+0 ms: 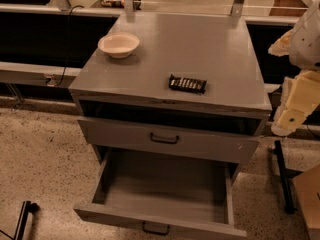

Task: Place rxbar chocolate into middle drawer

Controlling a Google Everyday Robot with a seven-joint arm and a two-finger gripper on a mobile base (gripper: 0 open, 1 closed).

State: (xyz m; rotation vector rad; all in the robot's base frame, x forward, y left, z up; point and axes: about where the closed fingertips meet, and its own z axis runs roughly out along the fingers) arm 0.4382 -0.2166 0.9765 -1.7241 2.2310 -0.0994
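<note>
The rxbar chocolate [187, 84], a flat black-wrapped bar with white lettering, lies on the grey cabinet top [190, 44] near its front right. The middle drawer [165, 186] is pulled far out at the bottom of the cabinet, and nothing shows inside it. Its black bar handle [155, 229] is at the front. My gripper [291, 115], cream-coloured, hangs at the right edge of the view, beside the cabinet's right side. It is higher than the cabinet top, to the right of the bar and apart from it.
A cream bowl [119, 44] stands on the cabinet top at the back left. The shallower handled drawer [165, 139] above the open one is nearly shut, with a dark open slot [165, 116] above it. A black stand [282, 176] and a cardboard box [308, 199] are on the floor at right.
</note>
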